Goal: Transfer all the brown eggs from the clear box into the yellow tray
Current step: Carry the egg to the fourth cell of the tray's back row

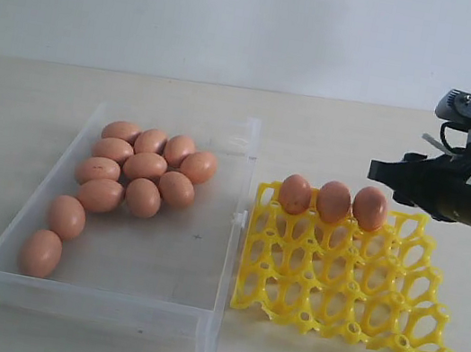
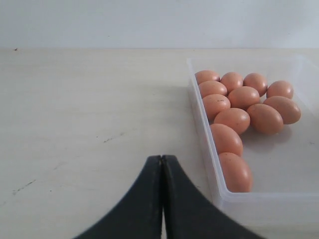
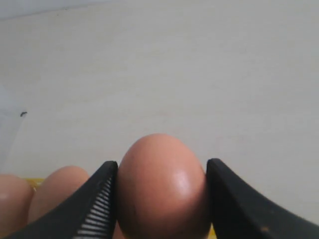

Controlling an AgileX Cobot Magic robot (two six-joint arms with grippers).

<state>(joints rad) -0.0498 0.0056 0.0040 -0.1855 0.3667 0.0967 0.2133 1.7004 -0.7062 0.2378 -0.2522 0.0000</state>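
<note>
Right gripper [image 3: 160, 172] grasps brown egg [image 3: 159, 199] above yellow tray [image 1: 352, 292], back row; left gripper [image 2: 162, 162] clenched, empty; twelve brown eggs [image 1: 145, 166] in clear box [image 1: 106, 288].

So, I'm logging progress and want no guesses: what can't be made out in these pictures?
Right wrist view: the cup under the held egg, gripped by the right tool, is hidden by the egg and the frame edge.
Left wrist view: the yellow tray is out of frame; the clear box is cut off by the edge.
Exterior view: the left tool is out of frame.
</note>
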